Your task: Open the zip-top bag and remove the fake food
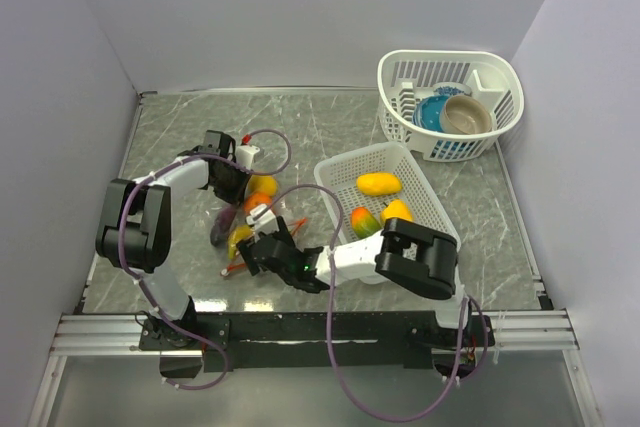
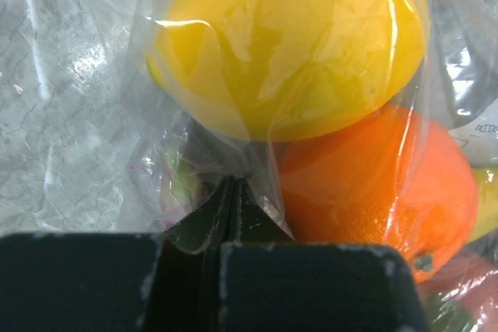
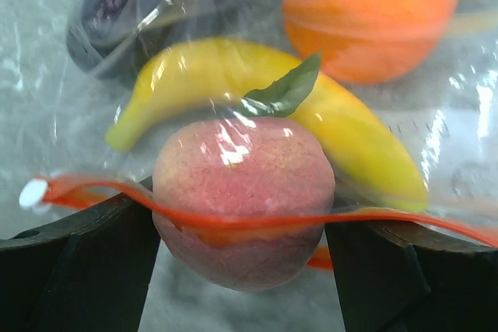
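The zip-top bag [image 1: 243, 225] lies crumpled on the worktop [image 1: 180, 137] — thin clear film, one fold pinched in the left hand [image 2: 233, 192]. Packed inside are a yellow lemon-shaped fruit [image 2: 288, 44], an orange [image 2: 373, 184], a yellow banana [image 3: 272, 106] and a dark purple piece [image 3: 117, 13]. A pink peach [image 3: 241, 184] with a green leaf sits in the mouth, the red-orange zip strip [image 3: 405, 219] parted around it, and the right hand [image 3: 241, 227] touches it on both sides. Three more pieces — an orange-yellow mango [image 1: 379, 184], a red-green mango [image 1: 364, 221] and a yellow fruit [image 1: 397, 211] — lie in a white mesh basket [image 1: 360, 155].
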Motion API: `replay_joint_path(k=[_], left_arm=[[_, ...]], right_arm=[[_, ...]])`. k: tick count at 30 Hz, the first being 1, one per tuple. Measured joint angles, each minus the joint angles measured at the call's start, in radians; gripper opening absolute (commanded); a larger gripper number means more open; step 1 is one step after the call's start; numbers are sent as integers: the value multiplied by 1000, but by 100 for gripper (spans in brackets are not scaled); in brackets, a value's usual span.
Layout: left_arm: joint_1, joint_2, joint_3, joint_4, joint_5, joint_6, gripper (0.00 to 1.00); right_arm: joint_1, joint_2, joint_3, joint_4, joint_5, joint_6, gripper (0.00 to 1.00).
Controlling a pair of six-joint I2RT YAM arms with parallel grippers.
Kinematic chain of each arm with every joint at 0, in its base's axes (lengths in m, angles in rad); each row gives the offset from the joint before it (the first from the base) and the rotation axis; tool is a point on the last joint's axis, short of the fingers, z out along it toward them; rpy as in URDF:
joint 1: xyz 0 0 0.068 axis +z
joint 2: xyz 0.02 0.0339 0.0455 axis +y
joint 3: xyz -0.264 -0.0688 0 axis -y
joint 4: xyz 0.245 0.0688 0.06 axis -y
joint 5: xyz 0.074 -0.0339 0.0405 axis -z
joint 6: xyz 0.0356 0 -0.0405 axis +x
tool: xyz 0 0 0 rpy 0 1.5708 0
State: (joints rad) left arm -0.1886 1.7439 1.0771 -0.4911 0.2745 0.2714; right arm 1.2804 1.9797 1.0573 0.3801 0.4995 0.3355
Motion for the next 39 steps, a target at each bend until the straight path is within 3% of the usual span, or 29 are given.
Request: replay_joint_path(k=[2, 9, 15, 16, 19, 20, 21, 22, 24, 25, 26, 34, 39], left_arm=[[0, 0, 0, 0, 0, 0, 1], [14, 0, 5, -2, 2, -4, 1], [51, 2, 24, 2, 9, -6, 1], [55, 2, 24, 1, 9, -7, 1], [56, 2, 24, 1, 11, -8, 1], [56, 2, 24, 1, 13, -8, 1], [56, 2, 24, 0, 15, -8, 1], [56, 2, 24, 0, 16, -8, 1], [56, 2, 24, 1, 16, -9, 1], [56, 2, 23, 1, 17, -11, 1], [56, 2, 23, 1, 17, -12, 1], [56, 0, 23, 0, 24, -15, 1], [56, 0, 23, 0, 27, -16, 1]], right_arm=[[0, -32, -40, 0, -8, 8, 36], [0, -227, -180, -68, -42, 19, 33], [0, -512, -291, -151, -69, 19, 29], [-3, -577, -314, -167, -45, 19, 21], [-54, -700, -349, -206, 31, 38, 12], [-89, -727, -351, -221, 54, 50, 13], [-138, -747, -351, -236, 75, 68, 24], [-192, -758, -351, -250, 96, 89, 52], [-285, -763, -351, -278, 118, 114, 65], [-316, -761, -351, -293, 125, 123, 89], [-339, -757, -351, -305, 129, 131, 100], [-361, -700, -330, -381, 120, 148, 100], [-264, -681, -231, -400, 181, 66, 100]])
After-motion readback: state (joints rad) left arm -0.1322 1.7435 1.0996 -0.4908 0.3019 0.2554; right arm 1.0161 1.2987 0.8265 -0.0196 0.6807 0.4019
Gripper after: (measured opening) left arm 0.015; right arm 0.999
